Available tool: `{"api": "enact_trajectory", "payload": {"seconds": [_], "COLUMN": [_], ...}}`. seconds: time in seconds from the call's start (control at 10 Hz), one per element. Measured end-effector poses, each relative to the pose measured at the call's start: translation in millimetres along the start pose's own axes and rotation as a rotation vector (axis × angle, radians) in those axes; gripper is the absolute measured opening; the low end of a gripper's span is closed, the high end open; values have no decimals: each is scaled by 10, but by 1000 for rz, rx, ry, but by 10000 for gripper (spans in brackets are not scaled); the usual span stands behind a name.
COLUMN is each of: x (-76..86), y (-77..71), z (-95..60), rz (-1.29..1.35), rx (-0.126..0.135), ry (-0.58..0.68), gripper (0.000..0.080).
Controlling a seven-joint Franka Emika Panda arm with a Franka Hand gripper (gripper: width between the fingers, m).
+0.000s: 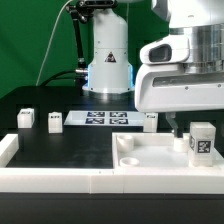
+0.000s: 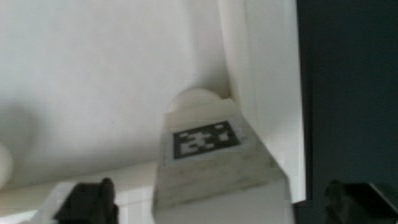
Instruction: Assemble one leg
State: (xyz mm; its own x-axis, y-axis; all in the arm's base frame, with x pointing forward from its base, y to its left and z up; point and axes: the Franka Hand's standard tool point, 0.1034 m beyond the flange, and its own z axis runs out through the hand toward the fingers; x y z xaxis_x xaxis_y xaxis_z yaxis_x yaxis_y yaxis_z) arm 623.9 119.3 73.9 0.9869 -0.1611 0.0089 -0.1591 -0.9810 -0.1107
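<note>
A leg [image 1: 201, 142], a small white post with a black-and-white tag, stands upright in a corner recess of the large white tray-like piece [image 1: 150, 160] at the exterior view's right. My gripper [image 1: 186, 128] hangs just above and behind it. In the wrist view the leg [image 2: 217, 150] stands between my two dark fingers [image 2: 89, 202], with a gap on each side. The gripper [image 2: 224, 206] is open and holds nothing. Three more legs stand on the black table: two at the exterior view's left [image 1: 26, 118] [image 1: 54, 122] and one near the middle [image 1: 150, 121].
The marker board [image 1: 100, 119] lies flat at the back middle, in front of the robot base [image 1: 107, 70]. A low white rail [image 1: 45, 176] runs along the table's front and left edge. A green backdrop stands behind.
</note>
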Motion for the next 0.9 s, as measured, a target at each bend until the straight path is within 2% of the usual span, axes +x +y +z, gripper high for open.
{"api": "enact_trajectory", "payload": {"seconds": [0.1,0.2,0.3,0.5,0.7,0.9], "x": [0,0,7,10,13,11], "y": [0,2,20,24,38,151], "z": [0,0,-3,-5,-4,-12], "rz": [0,0,13,45,213,379], "rx": [0,0,-2,-3,-7,-20], "ry": [0,0,1,2,5,16], "gripper": [422,422,294,294,294,294]}}
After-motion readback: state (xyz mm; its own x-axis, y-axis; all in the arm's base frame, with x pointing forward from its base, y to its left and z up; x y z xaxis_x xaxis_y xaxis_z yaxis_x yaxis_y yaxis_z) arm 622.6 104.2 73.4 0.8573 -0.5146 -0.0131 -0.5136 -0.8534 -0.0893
